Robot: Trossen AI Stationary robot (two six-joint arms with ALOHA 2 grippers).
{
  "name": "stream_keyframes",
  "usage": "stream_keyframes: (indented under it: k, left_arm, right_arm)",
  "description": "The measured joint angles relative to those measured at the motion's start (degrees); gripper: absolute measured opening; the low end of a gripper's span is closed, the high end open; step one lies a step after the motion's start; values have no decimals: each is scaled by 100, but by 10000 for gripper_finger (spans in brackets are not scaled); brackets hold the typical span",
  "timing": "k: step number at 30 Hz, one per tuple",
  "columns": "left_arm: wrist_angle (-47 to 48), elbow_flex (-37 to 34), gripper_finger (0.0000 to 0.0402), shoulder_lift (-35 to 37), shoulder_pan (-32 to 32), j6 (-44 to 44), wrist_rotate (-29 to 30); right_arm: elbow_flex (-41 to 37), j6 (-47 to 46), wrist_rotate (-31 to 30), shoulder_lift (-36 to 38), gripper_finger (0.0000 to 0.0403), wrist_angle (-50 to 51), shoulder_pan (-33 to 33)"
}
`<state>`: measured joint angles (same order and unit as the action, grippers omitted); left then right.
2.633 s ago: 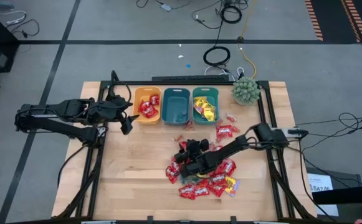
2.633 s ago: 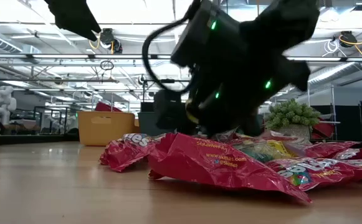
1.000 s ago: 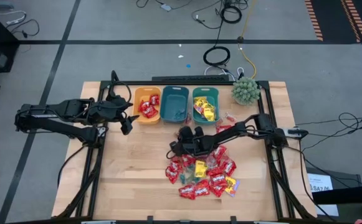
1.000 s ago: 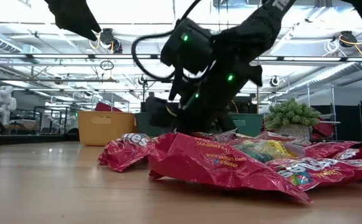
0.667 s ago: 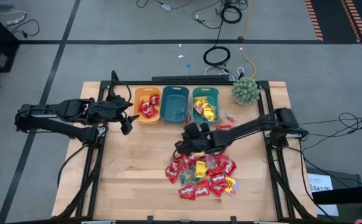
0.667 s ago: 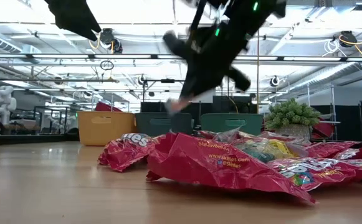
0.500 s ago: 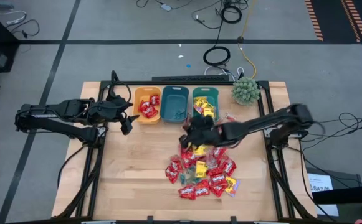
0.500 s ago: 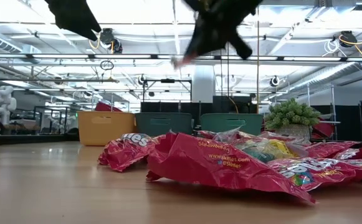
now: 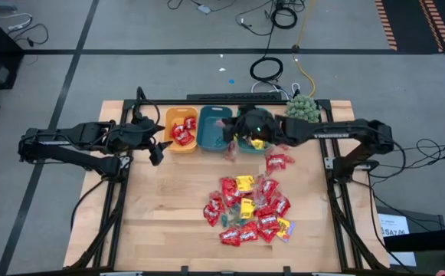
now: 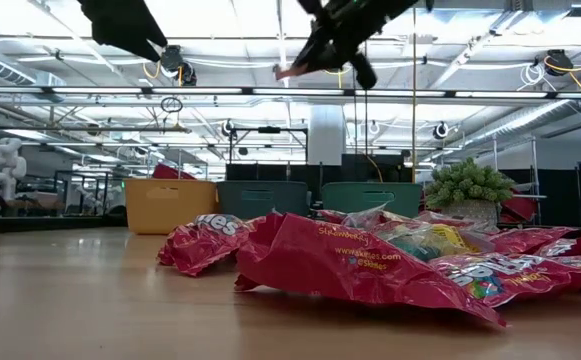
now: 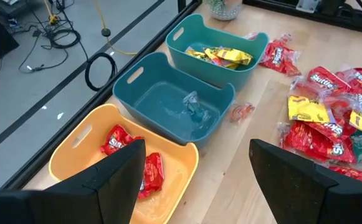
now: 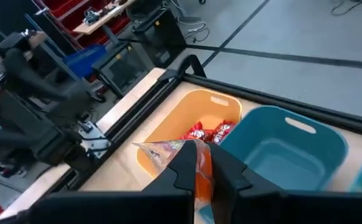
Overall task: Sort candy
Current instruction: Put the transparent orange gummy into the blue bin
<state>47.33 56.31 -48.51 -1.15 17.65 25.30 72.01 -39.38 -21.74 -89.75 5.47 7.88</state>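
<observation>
Candy in orange bin

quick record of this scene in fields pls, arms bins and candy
left gripper: open, waiting beside the orange bin, holds nothing
right gripper: shut on a small clear-wrapped candy, raised above the bins
orange bin: red packets
middle teal bin: a few small clear-wrapped pieces
right teal bin: yellow packets
unsorted pile: red and yellow packets on the table
plant: at the table's far right corner
</observation>
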Motion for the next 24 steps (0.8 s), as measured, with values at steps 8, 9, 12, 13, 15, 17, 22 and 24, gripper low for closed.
stream_keyframes:
  k: [8, 9, 12, 13, 15, 17, 22, 24]
  left_arm:
    - [-13, 0, 297, 0, 0, 0, 0]
    - [-15, 0, 297, -2, 0, 0, 0]
    - [-15, 0, 297, -1, 0, 0, 0]
    - [-15, 0, 297, -2, 0, 0, 0]
    - [-13, 0, 297, -2, 0, 0, 0]
    - [-14, 0, 297, -2, 0, 0, 0]
    - [-14, 0, 297, 0, 0, 0, -17]
    - [-13, 0, 297, 0, 0, 2, -28]
  right_arm:
    - [0, -39, 1079, -719, 13, -362, 650]
    - [0, -39, 1114, -825, 16, -440, 689]
    - [0, -57, 1124, -1094, 33, -627, 772]
    - [0, -129, 1124, -1160, 41, -705, 791]
    - [0, -332, 1122, -1253, 58, -771, 822]
    - [0, -421, 1124, -1298, 78, -780, 861]
    - [0, -339, 1154, -1306, 135, -777, 872]
    - [0, -263, 1167, -1303, 156, -775, 872]
